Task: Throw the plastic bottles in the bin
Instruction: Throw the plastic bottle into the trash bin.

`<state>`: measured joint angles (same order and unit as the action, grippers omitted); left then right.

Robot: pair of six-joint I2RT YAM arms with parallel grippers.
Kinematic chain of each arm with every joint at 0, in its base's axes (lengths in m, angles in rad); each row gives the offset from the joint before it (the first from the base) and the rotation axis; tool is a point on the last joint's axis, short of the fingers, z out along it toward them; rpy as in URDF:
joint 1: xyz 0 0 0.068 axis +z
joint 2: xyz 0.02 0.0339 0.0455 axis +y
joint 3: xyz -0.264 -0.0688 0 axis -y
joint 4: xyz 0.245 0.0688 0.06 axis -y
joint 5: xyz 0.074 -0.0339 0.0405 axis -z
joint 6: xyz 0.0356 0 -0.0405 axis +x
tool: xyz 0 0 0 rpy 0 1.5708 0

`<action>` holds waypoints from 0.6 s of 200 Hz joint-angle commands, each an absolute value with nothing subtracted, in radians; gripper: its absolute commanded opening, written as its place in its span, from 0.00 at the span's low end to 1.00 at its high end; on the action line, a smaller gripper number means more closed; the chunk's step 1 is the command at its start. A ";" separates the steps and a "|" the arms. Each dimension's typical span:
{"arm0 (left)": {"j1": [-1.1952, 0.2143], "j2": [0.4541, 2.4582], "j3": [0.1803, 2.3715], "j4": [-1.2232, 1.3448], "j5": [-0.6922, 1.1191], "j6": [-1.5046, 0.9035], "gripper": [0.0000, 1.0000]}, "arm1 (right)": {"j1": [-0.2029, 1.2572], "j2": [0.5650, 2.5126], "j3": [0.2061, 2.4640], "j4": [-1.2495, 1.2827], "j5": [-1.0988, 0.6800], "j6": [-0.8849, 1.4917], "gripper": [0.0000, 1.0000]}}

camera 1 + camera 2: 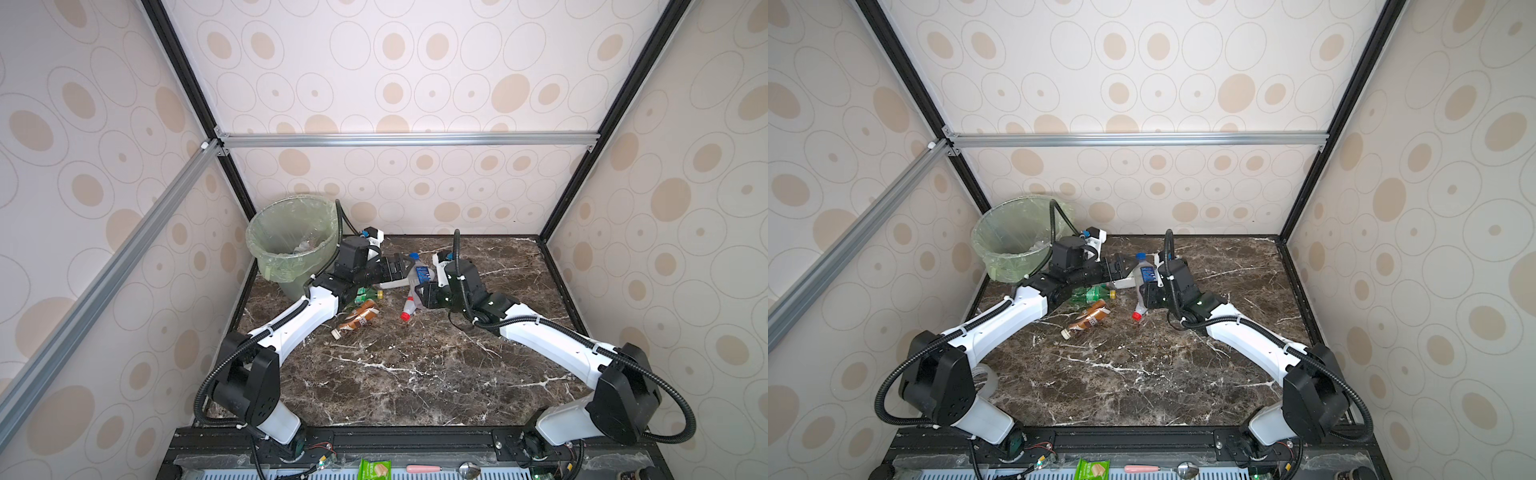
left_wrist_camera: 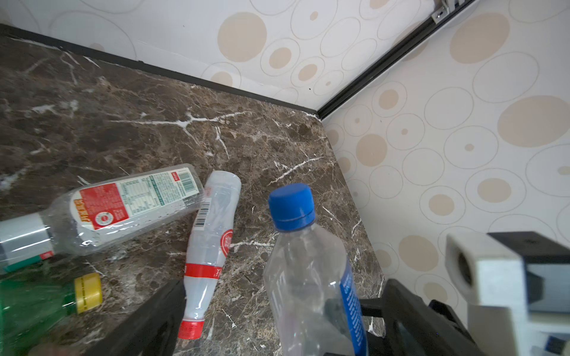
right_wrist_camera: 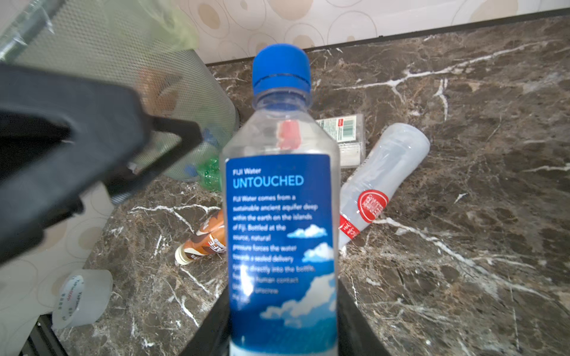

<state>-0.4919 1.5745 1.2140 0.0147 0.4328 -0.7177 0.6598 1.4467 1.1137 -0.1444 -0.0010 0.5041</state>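
Pairs smooth white shell links on left arm point(image 1: 299, 320) and right arm point(image 1: 540, 332) with bulky black joint housings point(image 1: 249, 382) dotted with small screw holes. Runs black corrugated cable point(image 1: 340, 224) loosely along each, pinned at intervals by white ties point(image 1: 268, 331). Ends in black wrist blocks point(image 1: 353, 253) topped with white camera mounts point(image 1: 372, 237).

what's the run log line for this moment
right gripper: shut on blue-cap bottle | left gripper: open, beside it | bin: upright
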 commanded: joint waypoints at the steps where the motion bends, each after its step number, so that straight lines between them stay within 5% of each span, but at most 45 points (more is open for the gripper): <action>1: -0.511 1.584 1.231 0.064 0.460 -0.748 0.99 | 0.654 1.443 1.157 -0.146 -0.021 0.494 0.43; 120: -0.527 1.631 1.264 0.110 0.457 -0.777 0.84 | 0.655 1.454 1.154 -0.082 -0.084 0.498 0.44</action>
<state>-0.5198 1.6138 1.2179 0.0811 0.4629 -0.7620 0.6598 1.4551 1.1595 -0.1326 -0.0578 0.5037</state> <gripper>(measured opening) 0.860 0.439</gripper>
